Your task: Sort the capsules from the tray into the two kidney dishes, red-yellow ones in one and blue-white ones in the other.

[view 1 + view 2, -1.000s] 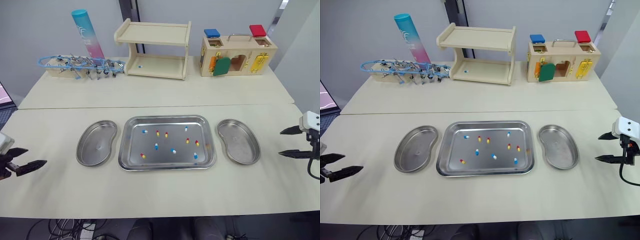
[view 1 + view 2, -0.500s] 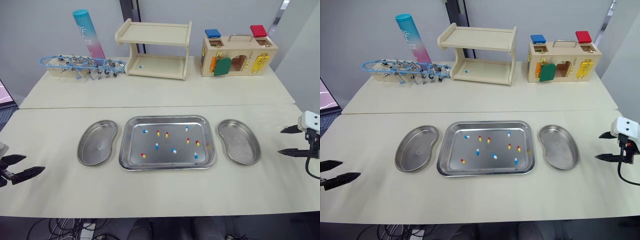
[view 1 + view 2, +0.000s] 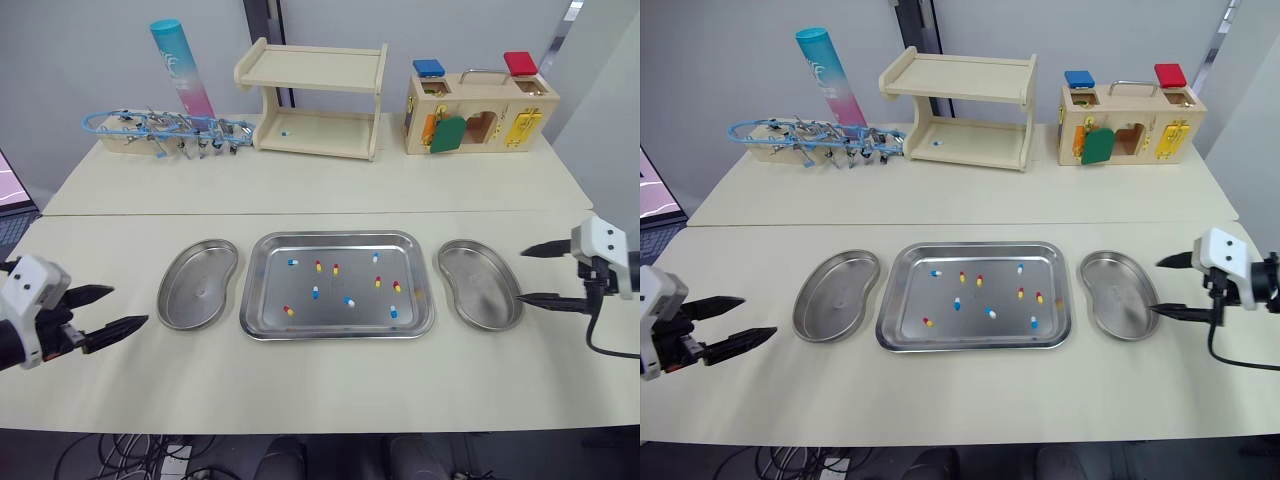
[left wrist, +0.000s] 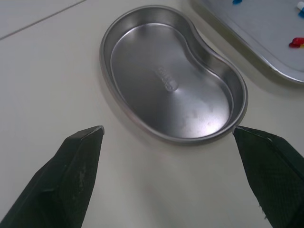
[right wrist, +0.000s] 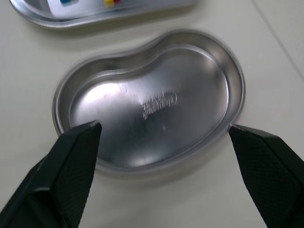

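Sorting: not begun; the left dish (image 3: 198, 290) and right dish (image 3: 480, 285) both lie bare.
Capsules: red-yellow ones (image 3: 319, 266) and blue-white ones (image 3: 314, 292) lie scattered loose on the tray (image 3: 340, 236), between the dishes.
Left gripper (image 3: 130, 305): fingers apart, empty, near the left dish.
Right gripper (image 3: 523, 275): fingers apart, empty, just beside the right dish.
Handling: I'd reckon them tiny, light, smooth and apt to roll on steel; pinch gently across the middle.

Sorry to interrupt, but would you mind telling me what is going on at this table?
The robot's left end effector hovers open beside the left kidney dish, and the right end effector hovers open beside the right kidney dish. No capsules are picked yet: they lie in the tray, and both dishes are empty.
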{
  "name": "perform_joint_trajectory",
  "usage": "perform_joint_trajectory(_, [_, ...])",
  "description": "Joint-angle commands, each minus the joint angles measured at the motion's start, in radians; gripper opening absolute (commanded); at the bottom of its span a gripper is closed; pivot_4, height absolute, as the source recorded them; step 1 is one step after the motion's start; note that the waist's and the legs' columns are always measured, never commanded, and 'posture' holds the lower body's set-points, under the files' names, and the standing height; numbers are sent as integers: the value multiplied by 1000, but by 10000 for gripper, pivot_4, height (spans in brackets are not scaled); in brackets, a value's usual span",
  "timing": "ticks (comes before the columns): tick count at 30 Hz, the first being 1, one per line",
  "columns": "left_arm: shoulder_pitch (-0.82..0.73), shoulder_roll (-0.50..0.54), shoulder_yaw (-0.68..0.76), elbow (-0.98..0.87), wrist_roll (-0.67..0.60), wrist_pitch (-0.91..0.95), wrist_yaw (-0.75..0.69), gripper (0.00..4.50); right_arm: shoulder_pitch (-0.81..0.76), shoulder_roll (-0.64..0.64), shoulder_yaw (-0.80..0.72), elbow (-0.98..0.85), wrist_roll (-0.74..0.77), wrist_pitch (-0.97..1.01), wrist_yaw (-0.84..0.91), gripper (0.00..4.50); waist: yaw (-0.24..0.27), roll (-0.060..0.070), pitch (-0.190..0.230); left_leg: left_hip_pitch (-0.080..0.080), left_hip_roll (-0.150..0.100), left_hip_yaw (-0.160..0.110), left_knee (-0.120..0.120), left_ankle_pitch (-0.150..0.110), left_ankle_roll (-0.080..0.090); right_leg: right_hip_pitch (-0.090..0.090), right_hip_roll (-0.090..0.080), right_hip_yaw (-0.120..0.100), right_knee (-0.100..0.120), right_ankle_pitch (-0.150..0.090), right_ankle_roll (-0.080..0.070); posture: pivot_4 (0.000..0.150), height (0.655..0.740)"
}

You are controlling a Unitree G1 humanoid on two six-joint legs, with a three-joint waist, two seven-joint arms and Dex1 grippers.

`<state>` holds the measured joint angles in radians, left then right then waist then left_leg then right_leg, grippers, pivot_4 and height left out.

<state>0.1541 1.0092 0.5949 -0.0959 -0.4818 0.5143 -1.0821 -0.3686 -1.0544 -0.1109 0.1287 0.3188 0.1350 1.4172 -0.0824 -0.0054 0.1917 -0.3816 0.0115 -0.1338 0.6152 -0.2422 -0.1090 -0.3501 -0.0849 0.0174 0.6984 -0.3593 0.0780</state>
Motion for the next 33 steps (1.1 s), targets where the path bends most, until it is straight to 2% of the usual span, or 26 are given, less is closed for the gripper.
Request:
perform_joint_trajectory(1, [-16,-4,-29,-99,-27,36,24,45000,18,25,-10,-208,104,93,-15,44808,1,0,0,0,0,0,0,0,0,0,0,0,0,0,0,1500,7400])
perform_joint_trajectory(4, [-58,20,-114,-164,-35,37,-7,45000,0,87,60,-380,179,196,-44,44808,4,-1,0,-1,0,0,0,0,0,0,0,0,-1,0,0,1500,7400])
perform_joint_trajectory(7, [-115,40,-179,-168,-32,17,-53,45000,-13,117,93,-463,212,253,-67,44808,7,-2,0,-1,0,-1,0,0,0,0,0,-1,-1,0,0,1500,7400])
perform_joint_trajectory(10, [-266,60,-340,-112,16,-75,-154,45000,-17,135,105,-507,249,307,-88,44808,20,-2,-1,-1,0,-1,1,0,0,0,0,-1,-1,0,0,1500,7400])
perform_joint_trajectory(14, [-441,43,-521,1,102,-218,-284,36210,-14,145,119,-524,245,329,-114,45000,28,-3,-1,-2,-1,-1,1,0,0,0,1,-1,-1,0,0,1500,7400])
perform_joint_trajectory(18, [-579,-18,-654,120,179,-347,-365,22027,-7,158,115,-558,263,368,-151,45000,26,-3,0,-3,-1,-1,1,0,0,-1,1,-2,-1,0,0,1500,7400])
perform_joint_trajectory(19, [-625,-53,-700,164,214,-390,-380,20528,2,160,112,-576,270,380,-164,45000,27,-3,0,-3,-1,-1,1,0,0,-1,1,-2,-1,0,0,1500,7400])
perform_joint_trajectory(29, [-837,-216,-872,490,379,-710,-484,20528,35,160,100,-647,313,437,-231,45000,22,-4,0,-11,0,-2,13,-1,2,-1,1,-5,-1,1,1,1500,7400])
perform_joint_trajectory(33, [-885,-261,-896,573,406,-766,-505,20528,37,161,100,-656,323,444,-244,45000,23,-4,0,-11,-1,-2,14,-1,2,-1,1,-5,-1,1,2,1500,7400])
